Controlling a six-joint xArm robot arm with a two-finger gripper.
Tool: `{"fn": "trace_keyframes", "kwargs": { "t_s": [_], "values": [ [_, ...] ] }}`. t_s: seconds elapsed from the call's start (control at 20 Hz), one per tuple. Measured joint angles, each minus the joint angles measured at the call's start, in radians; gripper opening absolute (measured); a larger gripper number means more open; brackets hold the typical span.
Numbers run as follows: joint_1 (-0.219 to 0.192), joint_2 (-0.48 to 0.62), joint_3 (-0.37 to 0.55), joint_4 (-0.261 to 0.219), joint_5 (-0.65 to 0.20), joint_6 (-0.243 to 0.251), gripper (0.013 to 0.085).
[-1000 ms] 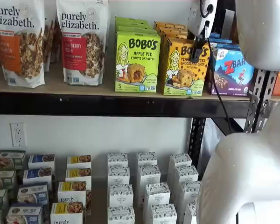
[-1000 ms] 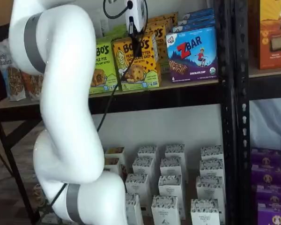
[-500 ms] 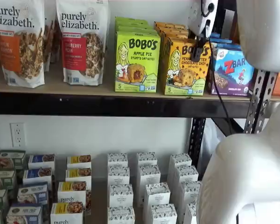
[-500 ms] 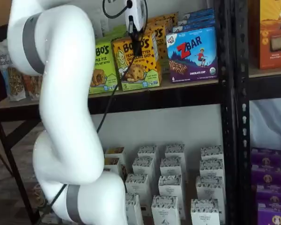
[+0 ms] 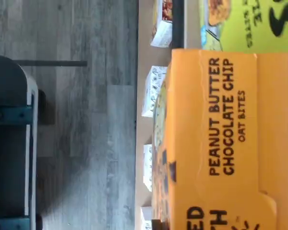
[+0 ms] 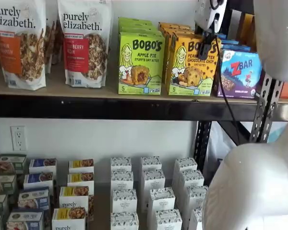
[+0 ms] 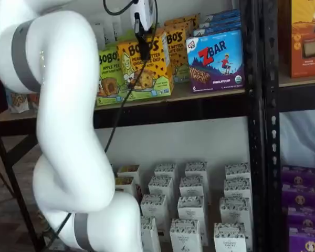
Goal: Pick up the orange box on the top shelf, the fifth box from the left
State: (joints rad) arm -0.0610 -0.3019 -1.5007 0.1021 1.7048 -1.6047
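fingers (image 7: 142,35): clenched on orange box (image 7: 144,71) top edge | box: tilted, above top shelf (image 7: 210,94)

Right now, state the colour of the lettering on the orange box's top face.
Black on the orange box, clearest in the wrist view.

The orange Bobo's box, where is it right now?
In both shelf views the orange box is at the front edge of the top shelf, between the green Apple Pie box and the blue ZBar box, gripper shut on it.
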Motion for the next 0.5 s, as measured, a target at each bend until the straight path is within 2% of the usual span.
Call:
{"fn": "trace_keyframes", "kwargs": {
  "t_s": [0.25,0.5],
  "values": [
    [0.035,-0.087,0.052,-0.002,0.038,0.037,0.0210],
    [0.060,-0.210,0.156,0.005,0.032,0.067,0.0210]
  ]
}}
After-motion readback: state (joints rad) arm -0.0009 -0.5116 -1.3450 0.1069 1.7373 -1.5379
